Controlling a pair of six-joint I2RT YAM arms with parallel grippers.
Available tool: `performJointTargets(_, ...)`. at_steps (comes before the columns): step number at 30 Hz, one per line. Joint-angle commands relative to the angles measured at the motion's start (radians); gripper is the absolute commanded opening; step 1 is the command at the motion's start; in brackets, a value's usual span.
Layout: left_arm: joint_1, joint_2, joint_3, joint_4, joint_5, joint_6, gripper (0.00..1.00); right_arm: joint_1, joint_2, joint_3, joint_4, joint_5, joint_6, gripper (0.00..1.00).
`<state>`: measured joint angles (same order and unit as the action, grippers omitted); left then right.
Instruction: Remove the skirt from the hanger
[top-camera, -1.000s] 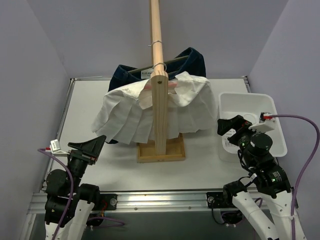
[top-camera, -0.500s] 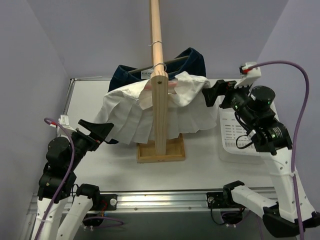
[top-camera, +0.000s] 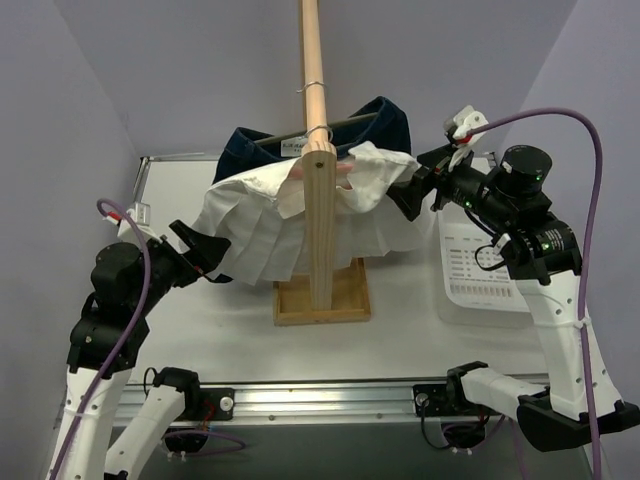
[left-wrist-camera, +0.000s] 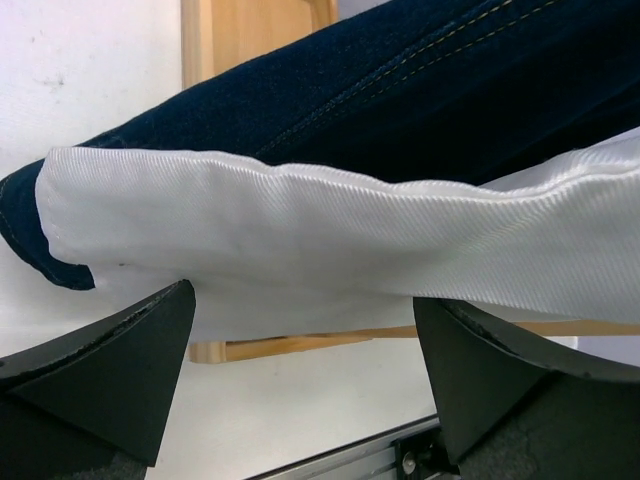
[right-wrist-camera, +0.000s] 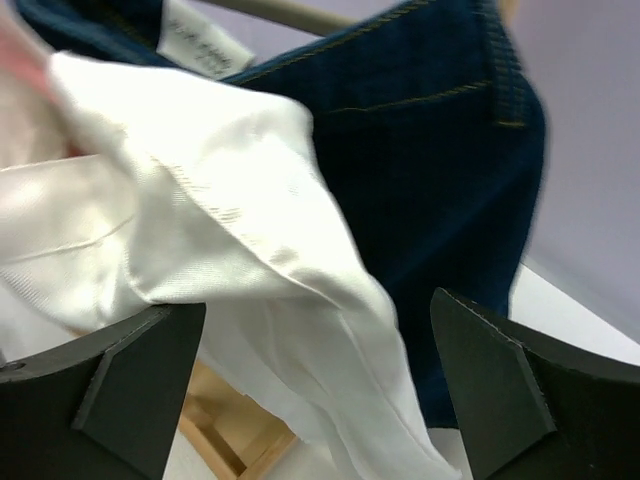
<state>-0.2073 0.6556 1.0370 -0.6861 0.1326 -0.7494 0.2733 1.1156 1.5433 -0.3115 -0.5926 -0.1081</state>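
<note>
Two grippers (top-camera: 203, 254) (top-camera: 409, 194) closer to one skirt (top-camera: 255, 225)

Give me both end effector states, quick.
Left end effector: open, at the white skirt hem, gripping nothing.
Right end effector: open, at the skirt's corner, holding nothing.

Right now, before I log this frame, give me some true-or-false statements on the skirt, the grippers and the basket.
1. The white skirt hangs on the wooden stand. True.
2. The left gripper is shut on the skirt. False: its jaws stand open at the hem.
3. The right gripper is open. True.
4. The basket sits left of the stand. False: it is to the right of it.
5. A dark denim garment hangs behind the skirt. True.
</note>
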Motion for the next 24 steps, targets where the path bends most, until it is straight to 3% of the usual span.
performJointTargets(1,0.005,0.058,0.051,0.006,0.064,0.084,1.00,-0.022,0.019,0.046,0.008,-0.226,-0.088,0.88)
performJointTargets(2,0.003,0.068,0.064,0.010,0.067,0.088,0.94,-0.032,0.036,0.049,0.017,-0.260,-0.076,0.88)
performJointTargets(9,0.003,0.154,0.145,0.027,0.081,0.110,0.88,-0.125,0.056,0.023,0.153,-0.435,0.025,0.74)
performJointTargets(12,0.003,0.167,0.155,0.036,0.082,0.110,0.88,-0.126,0.052,0.006,0.204,-0.461,0.066,0.56)
performJointTargets(15,0.002,0.174,0.155,0.046,0.097,0.107,0.87,-0.128,0.064,-0.002,0.244,-0.518,0.096,0.17)
performJointTargets(16,0.002,0.177,0.158,0.046,0.104,0.107,0.87,-0.129,0.073,-0.003,0.253,-0.530,0.107,0.00)
performJointTargets(24,0.000,0.187,0.173,0.066,0.128,0.107,0.87,-0.146,0.072,-0.092,0.519,-0.556,0.278,0.00)
